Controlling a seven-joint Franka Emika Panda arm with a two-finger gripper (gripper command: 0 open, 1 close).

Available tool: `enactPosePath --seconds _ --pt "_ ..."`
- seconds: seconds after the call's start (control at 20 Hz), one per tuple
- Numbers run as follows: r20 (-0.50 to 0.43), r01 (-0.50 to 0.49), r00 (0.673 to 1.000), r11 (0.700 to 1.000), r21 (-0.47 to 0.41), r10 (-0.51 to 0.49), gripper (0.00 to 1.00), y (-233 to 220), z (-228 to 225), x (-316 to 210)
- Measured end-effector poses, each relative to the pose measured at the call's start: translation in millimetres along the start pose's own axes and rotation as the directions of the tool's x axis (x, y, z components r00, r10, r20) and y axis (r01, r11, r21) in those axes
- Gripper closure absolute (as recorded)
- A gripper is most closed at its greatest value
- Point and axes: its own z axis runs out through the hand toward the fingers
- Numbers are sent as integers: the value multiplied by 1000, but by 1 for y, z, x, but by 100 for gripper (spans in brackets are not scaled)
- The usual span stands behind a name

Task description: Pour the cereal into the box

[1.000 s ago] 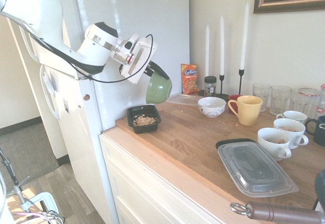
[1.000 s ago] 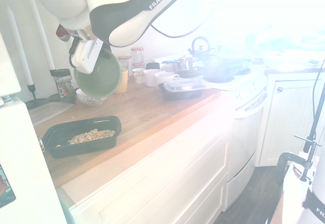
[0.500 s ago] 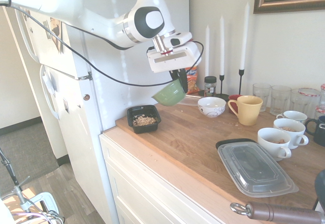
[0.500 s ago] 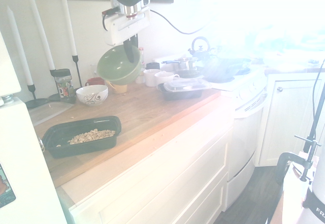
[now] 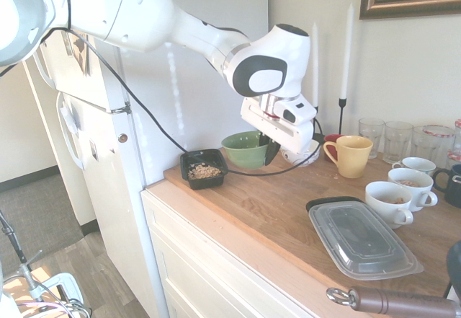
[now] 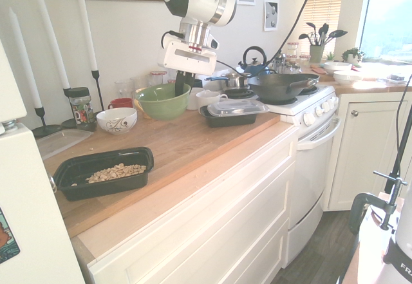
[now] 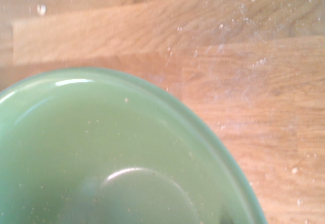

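Note:
The cereal (image 5: 205,170) lies as tan flakes in the black box (image 5: 210,183) at the counter's left end, beside the fridge. The second exterior view also shows the cereal (image 6: 116,171) inside the box (image 6: 103,186). My gripper (image 5: 269,149) is shut on the rim of a green bowl (image 5: 243,150), to the right of the box. The bowl (image 6: 161,100) stands upright and low, on the wooden counter or just above it. In the wrist view the bowl (image 7: 101,163) looks empty apart from a few crumbs.
A white patterned bowl (image 6: 116,119) sits behind the green bowl, with a yellow mug (image 5: 351,156) nearby. White cups (image 5: 389,202), glasses (image 5: 396,139) and a clear-lidded container (image 5: 364,239) fill the counter's right side. Candles (image 5: 344,44) stand along the wall. The fridge (image 5: 94,152) borders the left.
The arm has swung the green bowl away from above the box to the right. It has turned the bowl from tilted to upright and lowered it toward the counter.

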Motion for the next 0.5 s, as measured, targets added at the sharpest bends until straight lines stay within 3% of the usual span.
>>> enactPosePath --seconds 0.5 --pt "14 -49 999 999 -20 49 100 8 60 38"
